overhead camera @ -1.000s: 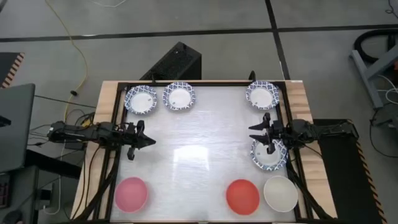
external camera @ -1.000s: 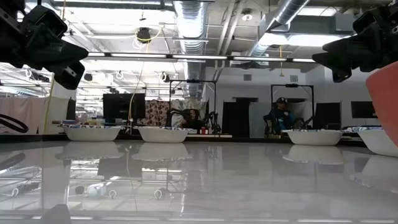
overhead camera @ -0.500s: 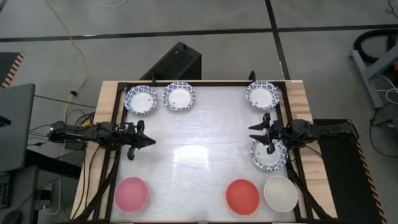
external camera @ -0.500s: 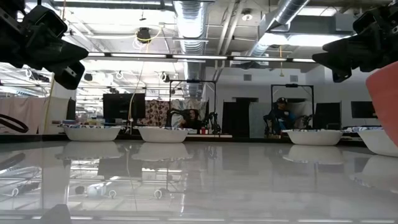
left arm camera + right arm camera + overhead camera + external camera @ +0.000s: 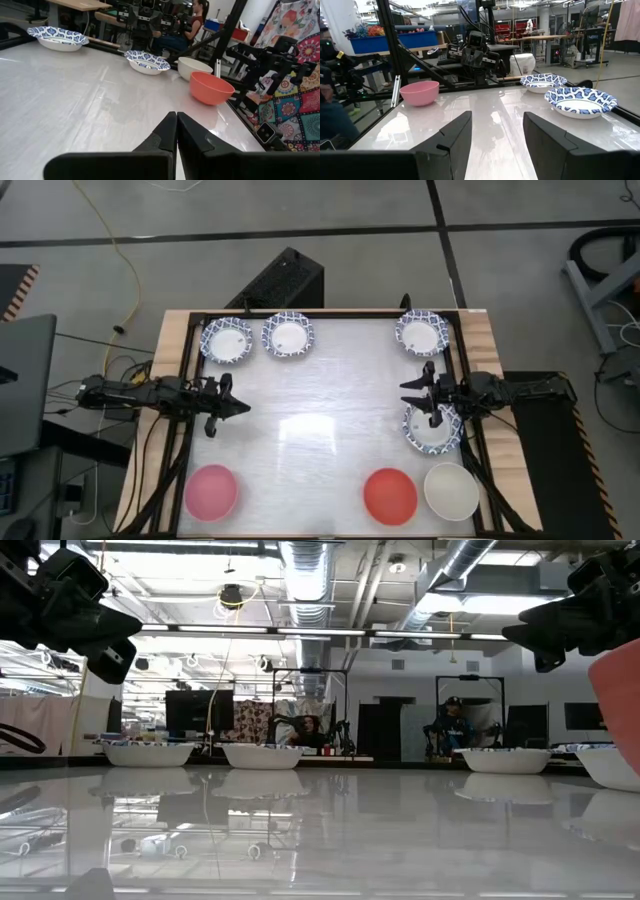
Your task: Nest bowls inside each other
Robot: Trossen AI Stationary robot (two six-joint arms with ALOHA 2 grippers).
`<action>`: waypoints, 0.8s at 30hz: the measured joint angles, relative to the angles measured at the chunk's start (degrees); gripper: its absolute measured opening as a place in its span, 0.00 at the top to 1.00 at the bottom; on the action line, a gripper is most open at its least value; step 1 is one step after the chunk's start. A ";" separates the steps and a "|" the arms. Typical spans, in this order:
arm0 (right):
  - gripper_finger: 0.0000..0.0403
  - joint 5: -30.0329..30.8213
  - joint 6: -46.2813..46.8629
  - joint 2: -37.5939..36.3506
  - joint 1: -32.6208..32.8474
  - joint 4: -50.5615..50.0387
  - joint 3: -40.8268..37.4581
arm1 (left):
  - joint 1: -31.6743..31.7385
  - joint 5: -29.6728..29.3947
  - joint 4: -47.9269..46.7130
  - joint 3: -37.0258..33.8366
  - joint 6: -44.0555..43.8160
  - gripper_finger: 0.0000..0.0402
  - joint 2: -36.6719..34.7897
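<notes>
High view, table: a white table (image 5: 320, 440) with a dark frame was seen filling the centre of the frame.
High view, patterned bowls: two blue-rimmed bowls (image 5: 226, 340) (image 5: 288, 335) were set side by side at upper left of the table, a third (image 5: 423, 333) at upper right, a fourth (image 5: 432, 430) at mid right.
High view, plain bowls: a pink bowl (image 5: 211, 491) was placed at lower left; a red bowl (image 5: 389, 494) and a white bowl (image 5: 451, 490) were placed just beside each other at lower right. No bowl was nested in another.
High view, left hand: the left hand (image 5: 240, 406) was held over the left edge, its fingers closed together, nothing gripped.
High view, right hand: the right hand (image 5: 408, 400) was held above the fourth patterned bowl, fingers apart, nothing gripped.
Low view: bowls were lined along the far edge; both arms were seen in the upper corners.
Left wrist view: closed fingers (image 5: 172, 132) were shown at bottom centre, the red bowl (image 5: 211, 88) at centre right.
Right wrist view: parted fingers (image 5: 455, 137) were shown at the bottom, the pink bowl (image 5: 419, 93) at centre left, and two patterned bowls at right.
</notes>
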 joint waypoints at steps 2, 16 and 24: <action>0.51 0.01 0.00 0.00 -0.02 -0.02 0.00 | -0.02 0.00 0.00 -0.01 0.00 1.00 0.01; 0.51 0.00 -0.01 -0.01 0.00 -0.01 0.02 | 0.02 -4.13 0.70 0.00 0.00 1.00 0.00; 0.51 0.00 -0.01 0.00 -0.01 -0.02 0.00 | 0.00 -2.89 0.52 0.00 -12.50 1.00 0.01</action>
